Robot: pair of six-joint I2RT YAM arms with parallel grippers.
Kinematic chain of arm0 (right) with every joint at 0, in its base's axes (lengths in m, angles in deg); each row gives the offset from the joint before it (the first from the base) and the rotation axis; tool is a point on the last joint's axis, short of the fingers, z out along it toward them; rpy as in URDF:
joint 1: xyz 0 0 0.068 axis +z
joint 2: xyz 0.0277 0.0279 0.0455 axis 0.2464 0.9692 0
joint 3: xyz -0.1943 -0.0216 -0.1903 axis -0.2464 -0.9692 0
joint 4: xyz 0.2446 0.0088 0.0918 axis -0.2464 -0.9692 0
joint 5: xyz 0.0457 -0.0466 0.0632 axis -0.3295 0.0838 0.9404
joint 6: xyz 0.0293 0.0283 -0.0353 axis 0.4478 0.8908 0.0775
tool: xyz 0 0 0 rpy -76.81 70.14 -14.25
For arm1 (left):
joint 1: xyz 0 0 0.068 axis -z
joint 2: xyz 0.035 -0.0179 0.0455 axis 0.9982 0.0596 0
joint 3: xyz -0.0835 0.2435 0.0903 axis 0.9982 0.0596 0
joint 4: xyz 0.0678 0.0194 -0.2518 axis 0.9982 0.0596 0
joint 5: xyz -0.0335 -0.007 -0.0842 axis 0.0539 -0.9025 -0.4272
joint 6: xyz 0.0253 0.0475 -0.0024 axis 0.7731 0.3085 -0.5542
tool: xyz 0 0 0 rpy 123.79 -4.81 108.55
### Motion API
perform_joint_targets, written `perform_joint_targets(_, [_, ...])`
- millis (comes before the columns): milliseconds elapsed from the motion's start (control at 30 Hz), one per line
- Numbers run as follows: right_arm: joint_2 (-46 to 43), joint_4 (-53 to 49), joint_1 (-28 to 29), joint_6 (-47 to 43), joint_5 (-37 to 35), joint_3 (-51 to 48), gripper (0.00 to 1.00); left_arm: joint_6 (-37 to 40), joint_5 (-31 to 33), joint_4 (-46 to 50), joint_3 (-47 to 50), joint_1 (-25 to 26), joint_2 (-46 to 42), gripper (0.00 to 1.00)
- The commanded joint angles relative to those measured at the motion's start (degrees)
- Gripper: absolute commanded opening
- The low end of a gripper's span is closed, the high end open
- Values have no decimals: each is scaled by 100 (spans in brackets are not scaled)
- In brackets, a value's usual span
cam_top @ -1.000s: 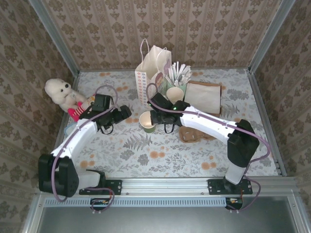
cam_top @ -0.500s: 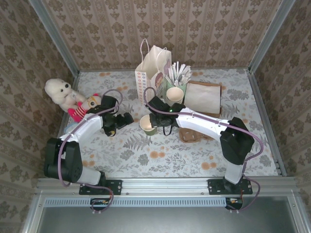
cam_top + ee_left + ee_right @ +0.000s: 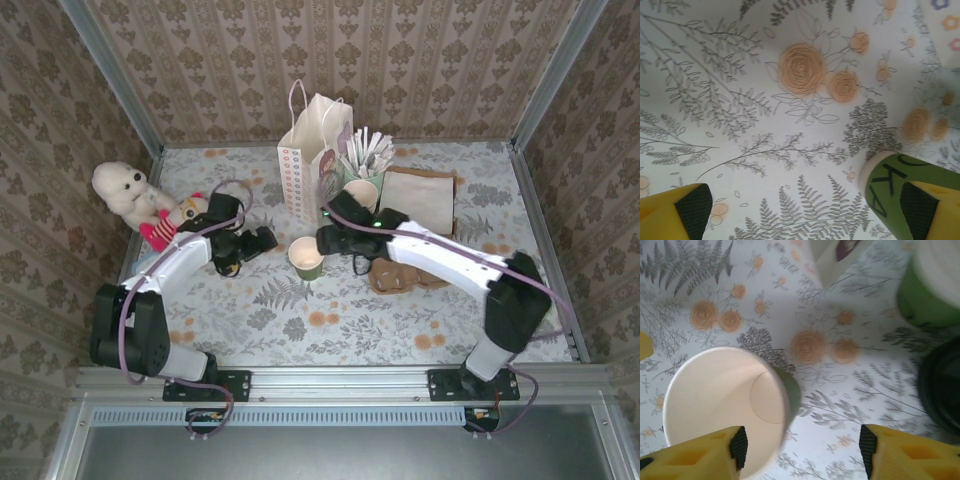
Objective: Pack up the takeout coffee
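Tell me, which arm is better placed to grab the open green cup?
Probably the right: the right gripper, jaws open, hangs over the cup; the left gripper sits beside it.

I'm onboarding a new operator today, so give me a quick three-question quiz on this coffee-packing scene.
1. True or false: the green cup has a lid on it.
2. In the top view, what stands on the table beyond the cup? A) a paper bag B) a kettle C) a laptop
3. Is the right gripper open or shut?
Key: 1 false; 2 A; 3 open.
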Motion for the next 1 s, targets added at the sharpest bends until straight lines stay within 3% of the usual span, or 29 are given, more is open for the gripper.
perform_joint_targets(0, [-817,-256,-529,84,-311,-713,69,181,-342,-306,99,33,-340,100])
perform_joint_targets(167, [-1163,106,-2133,-316,755,-1657,64,285,-346,-564,153,25,-640,100])
perform_joint_targets(267, [-851,293,-2490,-909,1420,-1631,62,184,-536,-1004,324,34,-796,100])
perform_joint_targets(367, [-322,255,-2525,-1294,1597,-1313,60,63,-584,-1225,453,49,-839,100])
perform_joint_targets(533, [307,497,-2497,-1122,1381,-1028,57,-2,-544,-1228,459,51,-772,100])
perform_joint_targets(667, [570,587,-2454,-980,936,-952,49,-12,-516,-1228,477,55,-754,100])
perform_joint_targets(967, [949,797,-2344,-1026,938,-855,38,9,-487,-1216,463,56,-659,100])
